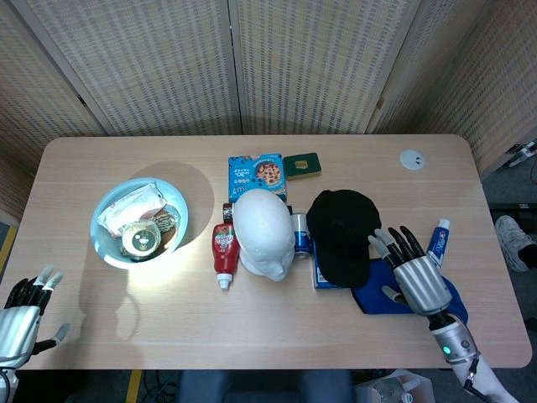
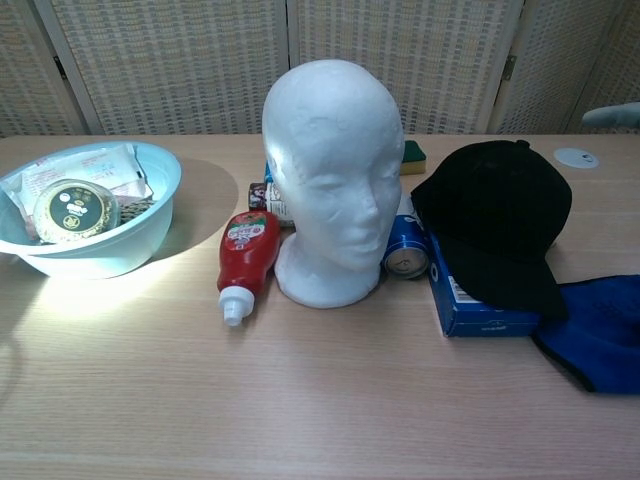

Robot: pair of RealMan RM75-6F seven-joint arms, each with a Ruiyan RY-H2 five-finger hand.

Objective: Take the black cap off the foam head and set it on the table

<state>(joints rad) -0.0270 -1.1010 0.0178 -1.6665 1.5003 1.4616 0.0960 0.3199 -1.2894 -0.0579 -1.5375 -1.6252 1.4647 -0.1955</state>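
The black cap [image 1: 341,232] [image 2: 495,226] lies to the right of the bare white foam head [image 1: 263,232] [image 2: 333,174], its brim resting on a dark blue box [image 2: 480,304]. My right hand [image 1: 414,274] is open, fingers spread, over the blue cloth [image 1: 436,294] just right of the cap and apart from it. In the chest view only a fingertip shows at the right edge. My left hand [image 1: 23,309] hangs open at the table's near left corner, holding nothing.
A light blue bowl [image 1: 111,245] of packets stands at the left. A red ketchup bottle [image 1: 224,250] and a blue can [image 2: 406,250] flank the head. A cookie box [image 1: 257,175], a green item [image 1: 302,165], a tube [image 1: 436,242] and a white disc [image 1: 411,159] lie around.
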